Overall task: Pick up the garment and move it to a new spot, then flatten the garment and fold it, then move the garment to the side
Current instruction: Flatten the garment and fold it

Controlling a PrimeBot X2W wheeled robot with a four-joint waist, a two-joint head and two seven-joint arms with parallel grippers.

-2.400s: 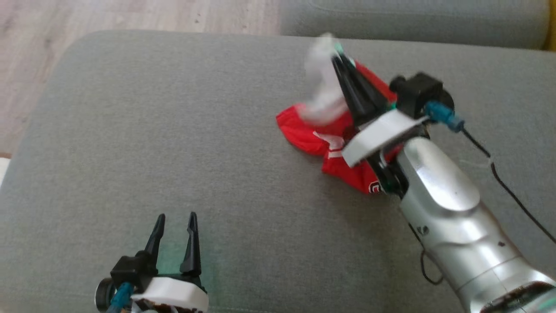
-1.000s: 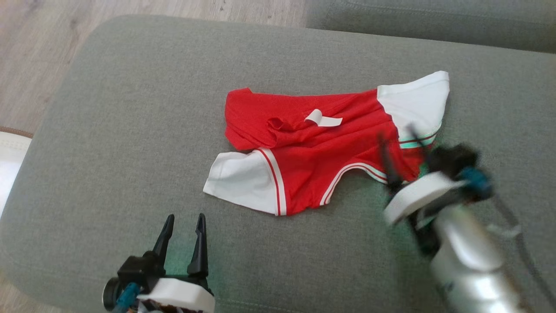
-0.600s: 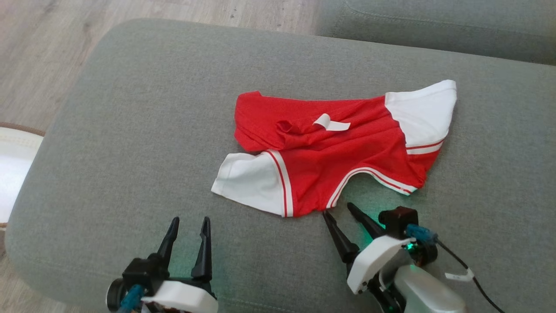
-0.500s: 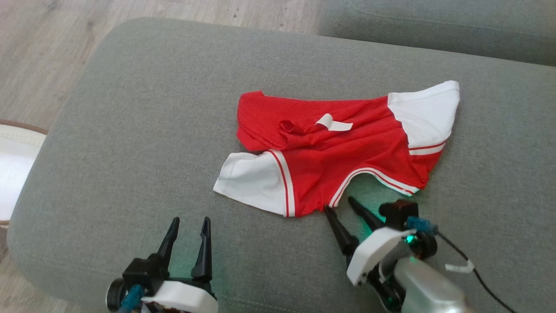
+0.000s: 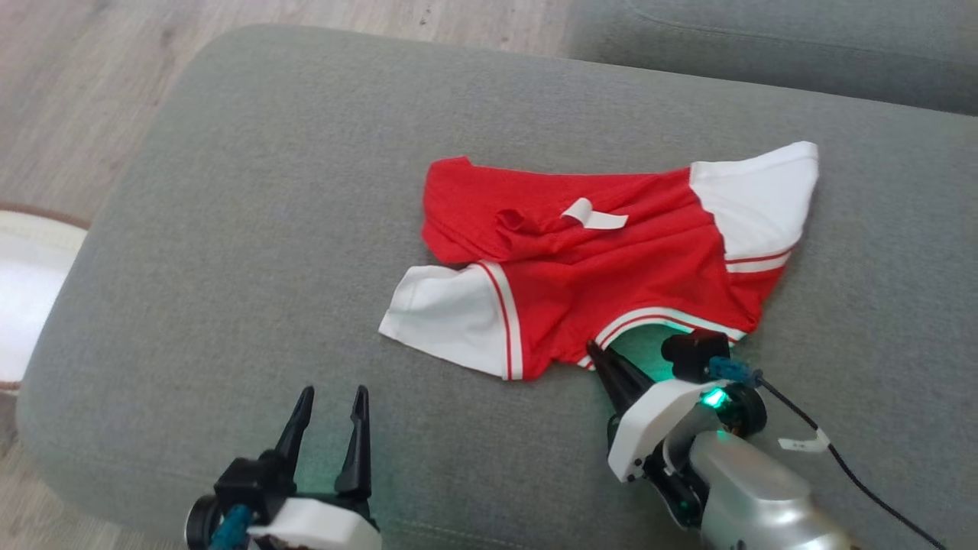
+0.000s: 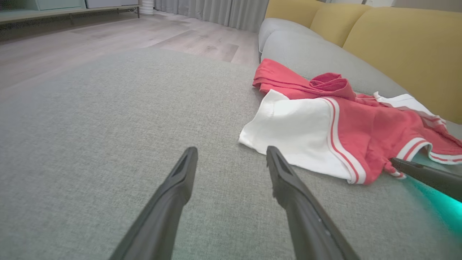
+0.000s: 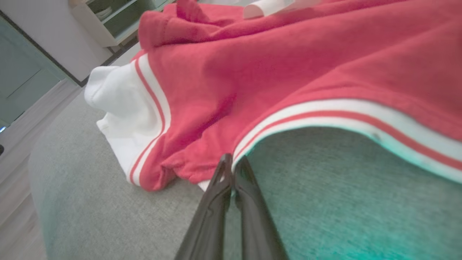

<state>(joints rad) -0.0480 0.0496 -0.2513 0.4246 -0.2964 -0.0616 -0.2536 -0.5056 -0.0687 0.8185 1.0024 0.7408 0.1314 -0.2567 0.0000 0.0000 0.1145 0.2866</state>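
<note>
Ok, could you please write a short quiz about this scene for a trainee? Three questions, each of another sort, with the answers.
1. True or false: the left gripper is open and apart from the garment.
2. Where is the right gripper shut on the garment? A: a white sleeve. B: the curved striped edge. C: the white tag.
3. Fill in: the garment lies on a grey ____.
Key: 1 true; 2 B; 3 cushion.
</note>
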